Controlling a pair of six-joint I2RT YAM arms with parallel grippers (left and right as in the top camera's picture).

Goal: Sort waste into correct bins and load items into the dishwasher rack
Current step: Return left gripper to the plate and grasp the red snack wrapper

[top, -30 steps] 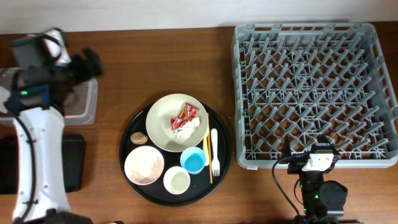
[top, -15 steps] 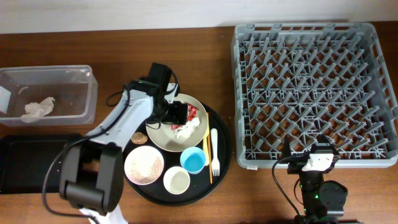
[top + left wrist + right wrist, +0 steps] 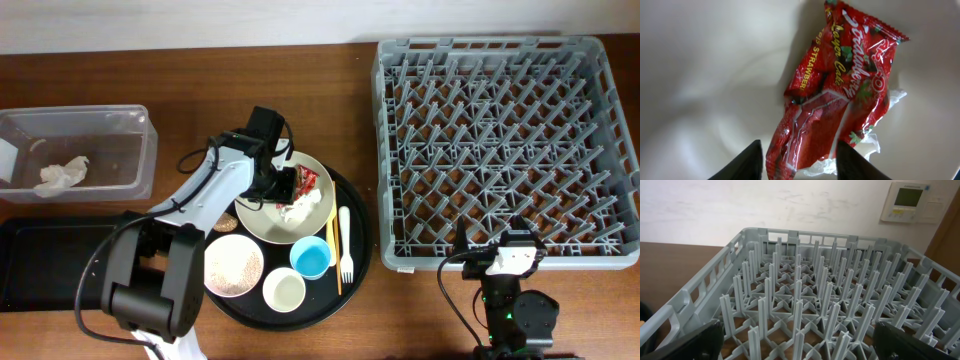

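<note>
A red shiny wrapper [image 3: 306, 180] [image 3: 840, 95] lies on the large cream plate [image 3: 258, 208] [image 3: 715, 75], partly over a crumpled white tissue [image 3: 303, 209] [image 3: 867, 145]. My left gripper [image 3: 290, 184] [image 3: 797, 162] is down on the plate with a finger on each side of the wrapper's near end. Its jaws are narrowed, and a thin gap still shows on the left side. My right gripper [image 3: 498, 252] [image 3: 800, 347] stands wide open at the front edge of the grey dishwasher rack [image 3: 505, 150] [image 3: 805, 305], holding nothing.
The round black tray [image 3: 362, 240] also carries a pink bowl [image 3: 233, 266] of rice, a light blue cup [image 3: 311, 258], a small cream cup [image 3: 284, 290], a yellow utensil [image 3: 333, 255], a white fork [image 3: 345, 245] and a brown bit [image 3: 222, 226]. The clear tub [image 3: 100, 115] holds a tissue [image 3: 62, 173]. A black rectangular tray [image 3: 40, 260] lies in front of the tub.
My left arm swung from over the clear tub to the cream plate, then its jaws narrowed around the red wrapper. The right arm stayed still.
</note>
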